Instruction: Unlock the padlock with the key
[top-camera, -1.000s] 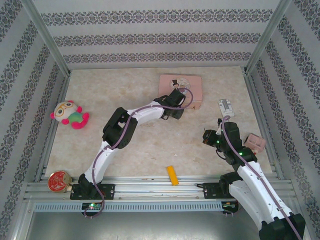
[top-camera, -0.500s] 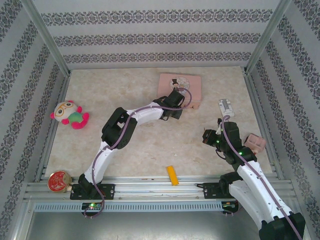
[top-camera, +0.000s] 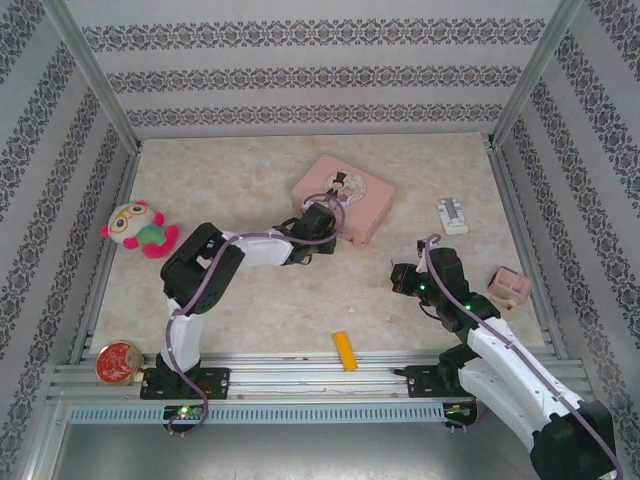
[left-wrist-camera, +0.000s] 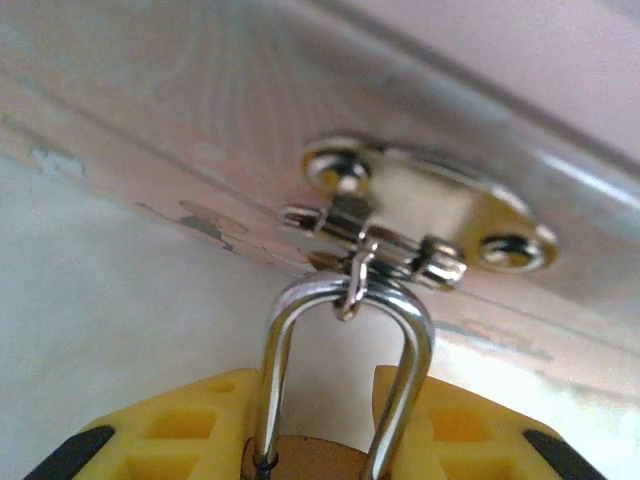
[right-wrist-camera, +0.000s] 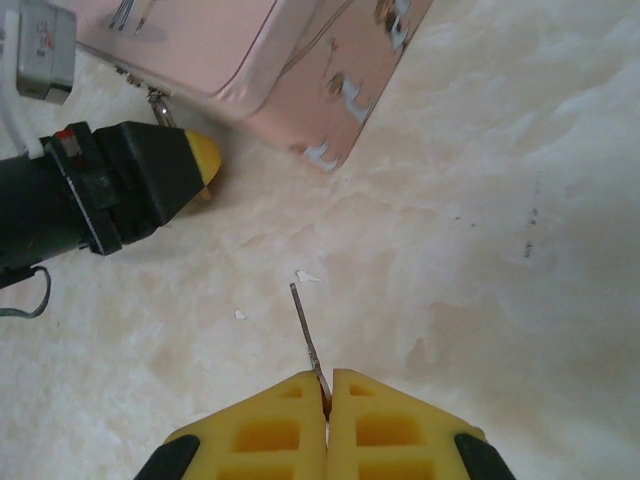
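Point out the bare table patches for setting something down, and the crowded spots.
Free: the far-left stretch between plush toy and pink tin; the middle between left arm, right gripper and yellow bar. Crowded: the tin's front, where the left gripper holds the padlock.

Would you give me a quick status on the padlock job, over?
Left gripper clamps padlock; right gripper pinches key. Shackle hooked through tin hasp. Key apart from padlock.

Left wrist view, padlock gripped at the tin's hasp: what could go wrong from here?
1. The left gripper holds the small brass padlock by its body, shackle through the silver hasp of the pink picture tin; nothing pins the tin, so any pull may drag it.
2. The right gripper pinches the thin metal key only by its end; it could twist or slip at insertion.
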